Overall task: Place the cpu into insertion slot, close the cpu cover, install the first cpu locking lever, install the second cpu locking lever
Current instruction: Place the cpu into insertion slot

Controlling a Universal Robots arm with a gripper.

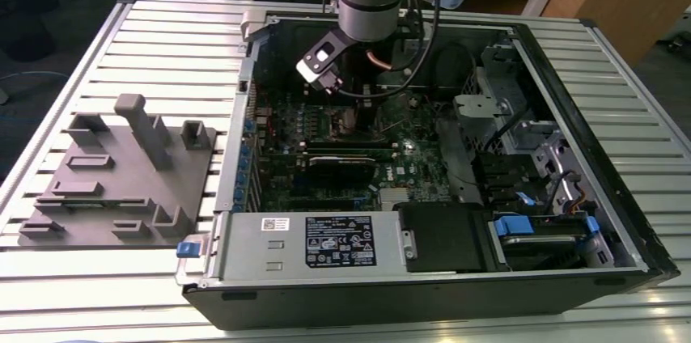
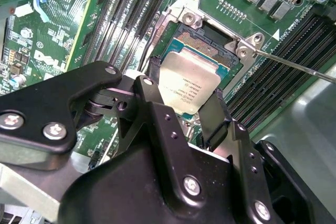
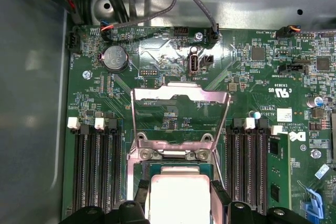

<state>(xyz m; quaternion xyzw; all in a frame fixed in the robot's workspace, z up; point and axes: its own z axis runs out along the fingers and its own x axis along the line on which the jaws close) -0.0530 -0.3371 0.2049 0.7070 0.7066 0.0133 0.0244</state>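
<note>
My gripper (image 2: 184,92) is shut on the cpu (image 2: 190,83), a pale silver square chip clamped between two black fingers (image 2: 214,115). The chip hangs slightly tilted right over the insertion slot (image 2: 202,40), whose tan-gold contacts show past its far edge; I cannot tell whether chip and slot touch. In the first wrist view the cpu (image 3: 178,198) sits between the fingers of the gripper (image 3: 179,205), above the slot's rim (image 3: 178,168). The cpu cover (image 3: 157,94) stands raised open behind the slot. A thin locking lever (image 2: 294,64) sticks out sideways. In the exterior view the gripper (image 1: 357,112) reaches down into the case.
Long black memory slots (image 3: 94,171) flank the socket on both sides. The open computer case (image 1: 604,116) lies on a slatted metal table (image 1: 162,44). A grey fixture block (image 1: 119,173) rests at the exterior view's left. Cables (image 1: 426,52) hang near the arm.
</note>
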